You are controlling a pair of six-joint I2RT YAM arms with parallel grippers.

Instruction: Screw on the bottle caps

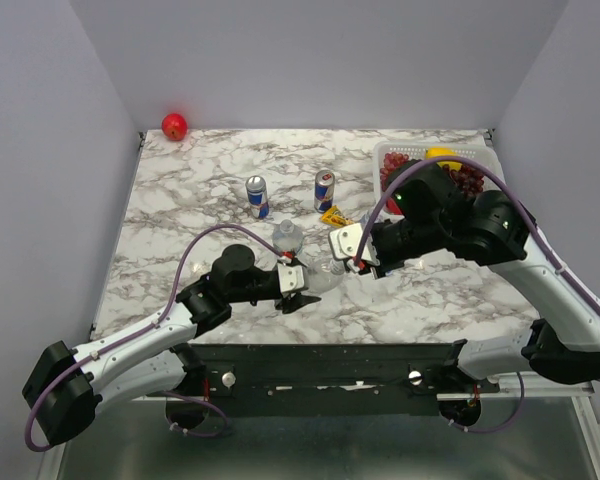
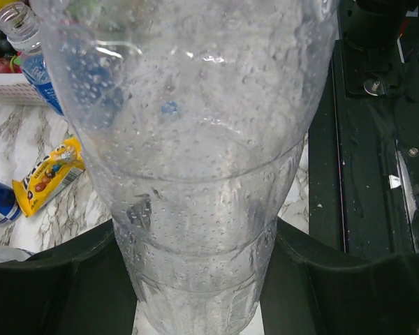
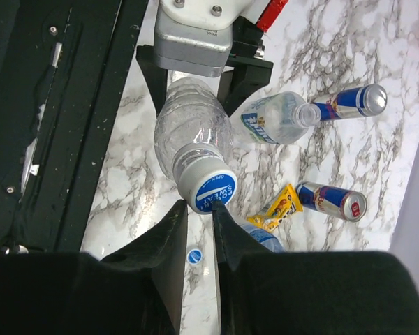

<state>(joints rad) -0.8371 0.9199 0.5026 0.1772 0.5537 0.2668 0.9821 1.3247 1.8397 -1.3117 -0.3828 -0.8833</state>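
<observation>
Clamping the bottle (image 3: 188,129) steady, the left hand (image 3: 193,84) aims its neck at the right hand (image 3: 199,213), whose nearly closed fingers (image 3: 169,244) sit at the cap (image 3: 208,185) for twisting; grip unclear.

Robot test cell: bare grey walls (image 1: 300,60) box in a marble-print table (image 1: 180,210). My two arms (image 1: 150,340) are bolted to a black rail (image 1: 330,355) at its near edge, purple cables (image 1: 195,255) looping off them. Props lie scattered: bottles (image 1: 288,237), cans (image 1: 257,197), a snack bar (image 1: 334,215), a fruit basket (image 1: 385,160), an apple (image 1: 174,126).
</observation>
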